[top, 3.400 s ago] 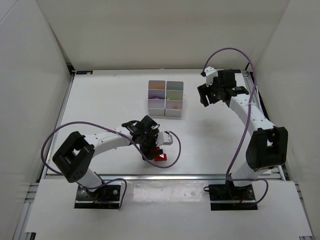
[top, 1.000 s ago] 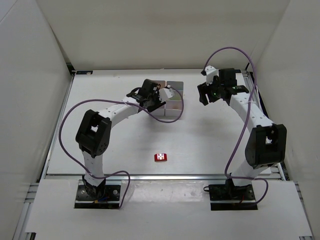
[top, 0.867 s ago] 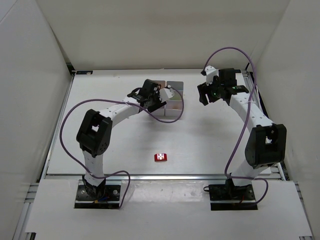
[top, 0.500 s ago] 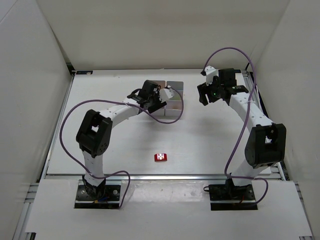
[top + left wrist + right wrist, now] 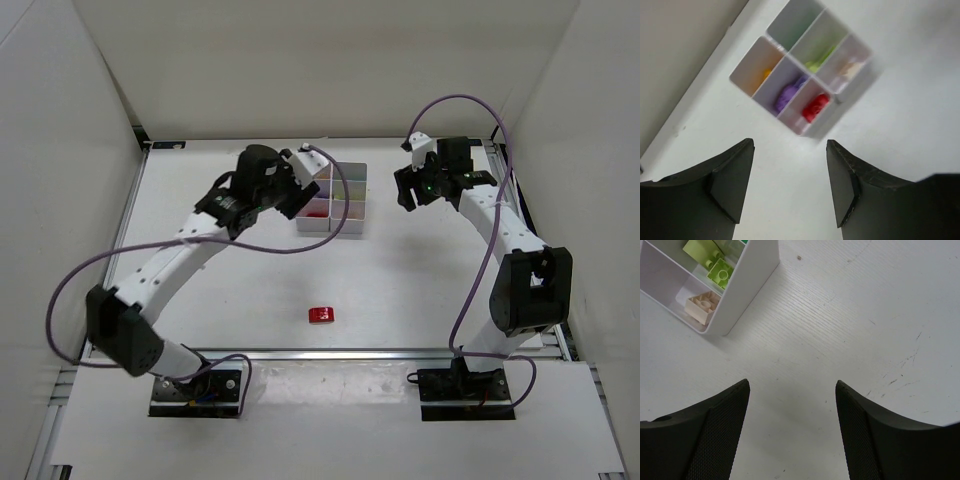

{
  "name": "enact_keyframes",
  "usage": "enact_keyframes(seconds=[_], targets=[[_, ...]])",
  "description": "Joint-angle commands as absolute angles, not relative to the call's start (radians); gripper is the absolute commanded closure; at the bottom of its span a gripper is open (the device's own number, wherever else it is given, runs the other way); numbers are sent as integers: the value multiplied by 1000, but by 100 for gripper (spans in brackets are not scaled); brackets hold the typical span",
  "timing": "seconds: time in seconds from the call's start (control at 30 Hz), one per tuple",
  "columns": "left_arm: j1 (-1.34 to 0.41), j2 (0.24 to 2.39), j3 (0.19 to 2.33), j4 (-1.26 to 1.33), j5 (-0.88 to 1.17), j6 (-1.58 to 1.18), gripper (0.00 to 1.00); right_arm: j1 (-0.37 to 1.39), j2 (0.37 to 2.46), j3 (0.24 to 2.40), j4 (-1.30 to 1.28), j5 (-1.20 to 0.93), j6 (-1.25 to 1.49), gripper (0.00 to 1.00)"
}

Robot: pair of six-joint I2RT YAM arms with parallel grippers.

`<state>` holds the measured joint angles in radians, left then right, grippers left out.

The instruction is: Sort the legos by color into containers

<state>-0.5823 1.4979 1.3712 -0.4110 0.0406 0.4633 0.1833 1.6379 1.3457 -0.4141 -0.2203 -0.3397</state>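
Left gripper point(image 5: 789, 150) hung raised above the tabletop point(image 5: 420, 270) by the left side of the containers point(image 5: 790, 125), its jaws spread with nothing between them. Its wrist view looked down on all six compartments. One row held a yellow-orange piece point(image 5: 767, 74), a purple brick point(image 5: 789, 93) and a red brick point(image 5: 815, 107), one to a compartment. The other row held a lime brick point(image 5: 818, 61) and a tan brick point(image 5: 850, 68); what lay in its last compartment was too blurred to tell. In the top view the red brick sat in the near left compartment.

Right gripper point(image 5: 791, 387) hovered to the right of the containers, apart from them, jaws likewise spread and empty over bare tabletop. Its wrist view caught only a corner of the block, with the lime pieces in one compartment and the tan brick in the next, resting against the outer wall.

A loose brick point(image 5: 321, 315), also red, lay on the tabletop well in front of the containers, between the two arms and far from both grippers.
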Motion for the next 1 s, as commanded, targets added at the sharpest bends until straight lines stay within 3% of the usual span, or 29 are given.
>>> enact_keyframes(seconds=[0.0, 0.2, 0.5, 0.73, 0.97], targets=[[-594, 1364, 1355, -627, 319, 370, 30, 179, 1641, 1359, -383, -255, -331, 27], [-615, 1322, 1224, -907, 689, 449, 25, 181, 1640, 1355, -414, -330, -353, 24], [-779, 1318, 974, -738, 473, 459, 26, 179, 1625, 1309, -407, -341, -350, 16], [-870, 1416, 937, -548, 348, 373, 16, 181, 1592, 1292, -407, -304, -360, 5], [-893, 1529, 965, -471, 311, 354, 17, 179, 1575, 1275, -413, -281, -387, 4]])
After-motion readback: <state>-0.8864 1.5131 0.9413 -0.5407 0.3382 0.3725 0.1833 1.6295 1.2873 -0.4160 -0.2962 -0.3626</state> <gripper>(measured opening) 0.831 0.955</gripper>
